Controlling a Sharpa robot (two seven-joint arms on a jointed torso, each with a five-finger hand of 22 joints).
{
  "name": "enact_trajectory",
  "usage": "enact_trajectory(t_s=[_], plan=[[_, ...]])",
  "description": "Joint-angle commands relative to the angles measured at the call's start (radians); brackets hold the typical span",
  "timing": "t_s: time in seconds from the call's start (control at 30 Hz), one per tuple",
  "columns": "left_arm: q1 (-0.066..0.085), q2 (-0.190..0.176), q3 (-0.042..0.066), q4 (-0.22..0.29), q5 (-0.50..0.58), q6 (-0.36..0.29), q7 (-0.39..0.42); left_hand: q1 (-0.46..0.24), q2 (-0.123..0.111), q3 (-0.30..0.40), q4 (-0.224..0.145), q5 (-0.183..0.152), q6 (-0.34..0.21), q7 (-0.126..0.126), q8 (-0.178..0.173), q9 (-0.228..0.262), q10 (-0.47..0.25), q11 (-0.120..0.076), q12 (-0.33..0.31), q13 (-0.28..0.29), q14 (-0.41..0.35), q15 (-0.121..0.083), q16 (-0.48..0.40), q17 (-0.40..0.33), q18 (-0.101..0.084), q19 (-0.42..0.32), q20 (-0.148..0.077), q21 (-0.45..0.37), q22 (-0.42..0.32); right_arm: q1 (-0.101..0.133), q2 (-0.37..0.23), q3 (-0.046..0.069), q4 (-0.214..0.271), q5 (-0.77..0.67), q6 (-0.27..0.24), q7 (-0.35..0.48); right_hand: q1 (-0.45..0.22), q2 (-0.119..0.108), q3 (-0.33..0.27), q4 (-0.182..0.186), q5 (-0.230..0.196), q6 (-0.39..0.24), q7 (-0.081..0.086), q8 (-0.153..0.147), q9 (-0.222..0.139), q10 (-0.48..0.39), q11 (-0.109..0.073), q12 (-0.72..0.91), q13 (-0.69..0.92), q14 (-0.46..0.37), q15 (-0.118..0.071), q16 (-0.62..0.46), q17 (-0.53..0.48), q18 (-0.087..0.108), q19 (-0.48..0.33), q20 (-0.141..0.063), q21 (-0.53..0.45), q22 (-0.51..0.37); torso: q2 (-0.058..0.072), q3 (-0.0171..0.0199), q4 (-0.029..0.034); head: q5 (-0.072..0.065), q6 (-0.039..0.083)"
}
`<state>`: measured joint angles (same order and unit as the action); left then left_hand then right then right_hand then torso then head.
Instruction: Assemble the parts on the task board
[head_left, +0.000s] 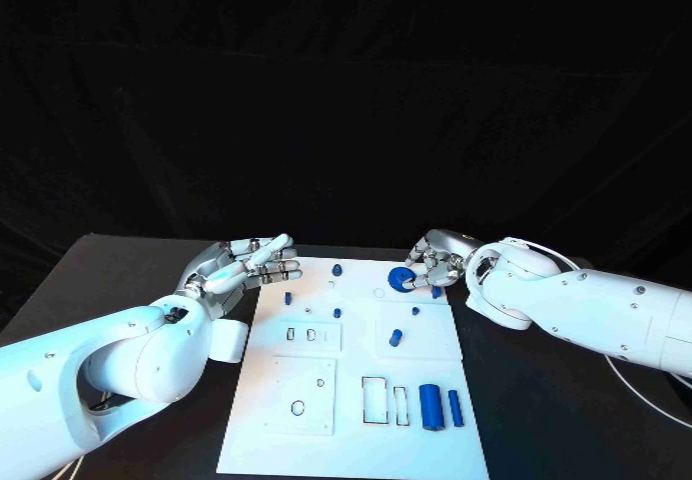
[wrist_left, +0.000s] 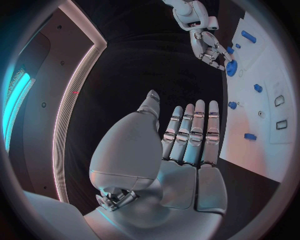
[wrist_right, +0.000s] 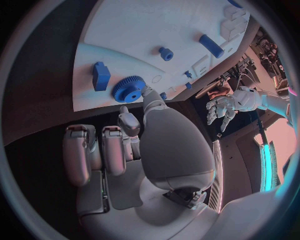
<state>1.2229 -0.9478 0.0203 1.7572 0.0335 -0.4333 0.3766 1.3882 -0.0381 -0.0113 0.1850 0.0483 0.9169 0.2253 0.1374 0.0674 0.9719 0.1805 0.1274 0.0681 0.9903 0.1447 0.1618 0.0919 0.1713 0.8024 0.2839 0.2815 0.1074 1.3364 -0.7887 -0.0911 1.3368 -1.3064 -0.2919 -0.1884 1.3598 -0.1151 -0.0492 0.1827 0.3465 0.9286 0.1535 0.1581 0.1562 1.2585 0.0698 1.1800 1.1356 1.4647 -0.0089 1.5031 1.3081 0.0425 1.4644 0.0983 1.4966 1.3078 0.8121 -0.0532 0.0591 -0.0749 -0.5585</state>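
Right wrist view: right hand (wrist_right: 134, 150) pinches the blue gear (wrist_right: 129, 88) by its toothed rim; stiff, light, likely slippery. Left hand (head_left: 248, 265) fingers apart, empty.

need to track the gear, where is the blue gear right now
In the head view the blue gear sits at the task board's far right edge, at the right hand's fingertips.

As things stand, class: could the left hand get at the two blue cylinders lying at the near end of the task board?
Probably yes: the left hand is open and empty, and nothing covers the blue cylinders on the task board.
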Motion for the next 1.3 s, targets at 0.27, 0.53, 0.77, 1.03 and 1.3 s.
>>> enact_trajectory(t_s=[0.27,0.53,0.77,1.03,1.3], plan=[[0.001,0.003,0.001,0.0,-0.005,0.022,0.003,0.005,0.008,-0.004,-0.002,0.003,0.002,0.008,-0.006,-0.001,0.004,0.007,-0.007,-0.001,-0.002,0.007,-0.002,-0.001,0.011,0.003,0.001,-0.005,-0.002,-0.008,0.025,0.0,-0.03,0.0,0.019,0.009,0.028,0.01,-0.005,0.002,0.005,-0.005,-0.001,0.014,0.005,0.038,0.0,0.071,0.071,0.085,0.006,0.025,0.164,-0.02,0.045,0.007,0.018,0.181,-0.001,-0.0004,0.0003,0.0,-0.006],[0.001,0.003,0.001,-0.002,-0.005,0.024,0.002,0.005,0.008,-0.004,-0.002,0.003,0.002,0.008,-0.006,-0.001,0.004,0.007,-0.007,-0.001,-0.002,0.007,-0.002,-0.001,0.011,0.003,0.001,-0.005,-0.002,-0.014,0.036,-0.001,-0.042,-0.009,0.029,0.005,0.05,0.025,0.004,-0.008,-0.003,0.002,-0.002,0.023,0.008,0.059,-0.001,0.11,0.111,0.089,0.006,0.034,0.183,-0.023,0.053,0.008,0.025,0.192,-0.001,-0.0004,-0.0004,0.001,-0.008],[0.001,0.003,0.001,-0.002,-0.005,0.027,0.001,0.005,0.008,-0.004,-0.002,0.003,0.003,0.008,-0.006,-0.001,0.005,0.006,-0.007,-0.001,-0.002,0.007,-0.003,-0.001,0.011,0.002,0.001,-0.005,-0.002,-0.02,0.042,-0.002,-0.046,-0.029,0.032,0.002,0.065,0.034,0.014,-0.016,-0.016,0.013,-0.003,0.029,0.01,0.071,-0.003,0.129,0.131,0.09,0.005,0.038,0.191,-0.025,0.059,0.008,0.031,0.201,-0.001,-0.0002,-0.0009,0.001,-0.011],[0.001,0.002,0.001,-0.003,-0.005,0.027,0.0,0.005,0.008,-0.004,-0.002,0.003,0.003,0.008,-0.006,-0.001,0.005,0.006,-0.007,-0.001,-0.002,0.007,-0.003,-0.001,0.011,0.002,0.001,-0.005,-0.002,-0.024,0.044,-0.002,-0.04,-0.106,-0.007,0.002,0.099,0.059,0.053,-0.036,-0.057,0.06,-0.015,0.047,0.016,0.104,-0.012,0.169,0.175,0.091,-0.002,0.041,0.198,-0.029,0.07,0.003,0.042,0.217,-0.001,0.0,-0.0005,0.001,-0.012],[0.001,0.003,0.001,-0.004,-0.005,0.027,-0.001,0.006,0.009,-0.004,-0.003,0.003,0.003,0.008,-0.007,-0.001,0.005,0.006,-0.008,-0.001,-0.002,0.007,-0.004,-0.002,0.011,0.002,0.001,-0.005,-0.002,-0.028,0.042,-0.002,-0.016,-0.174,-0.121,0.025,0.109,0.059,0.086,-0.044,-0.024,0.105,-0.034,0.063,0.02,0.139,-0.029,0.206,0.216,0.093,-0.016,0.045,0.207,-0.036,0.089,-0.009,0.058,0.241,-0.002,-0.0001,0.0,0.001,-0.008]])
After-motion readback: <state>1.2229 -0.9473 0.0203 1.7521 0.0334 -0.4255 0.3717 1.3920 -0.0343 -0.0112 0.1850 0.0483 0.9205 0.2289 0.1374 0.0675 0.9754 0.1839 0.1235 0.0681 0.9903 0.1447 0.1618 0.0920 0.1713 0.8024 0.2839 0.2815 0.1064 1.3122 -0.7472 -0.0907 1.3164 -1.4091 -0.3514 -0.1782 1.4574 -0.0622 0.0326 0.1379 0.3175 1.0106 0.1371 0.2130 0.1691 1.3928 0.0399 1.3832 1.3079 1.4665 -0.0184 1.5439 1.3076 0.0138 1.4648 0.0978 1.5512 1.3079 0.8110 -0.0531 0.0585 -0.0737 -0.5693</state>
